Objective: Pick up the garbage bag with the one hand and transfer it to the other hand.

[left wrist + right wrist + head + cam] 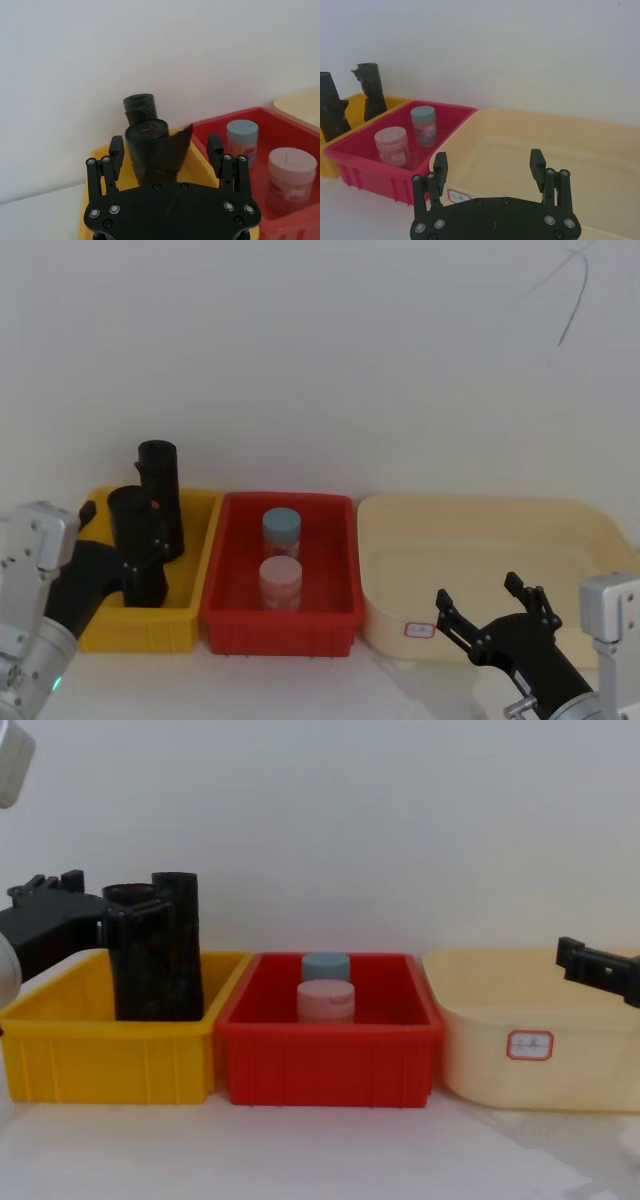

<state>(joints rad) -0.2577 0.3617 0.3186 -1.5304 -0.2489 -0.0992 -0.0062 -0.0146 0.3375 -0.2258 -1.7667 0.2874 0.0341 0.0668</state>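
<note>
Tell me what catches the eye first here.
On the left, the open left gripper has its fingers either side of the nearer black roll standing in the yellow bin, with a taller roll just behind it. The red bin in the middle holds a blue-lidded jar and a pink jar. The right gripper hangs open at the cream tub's front edge.
</note>
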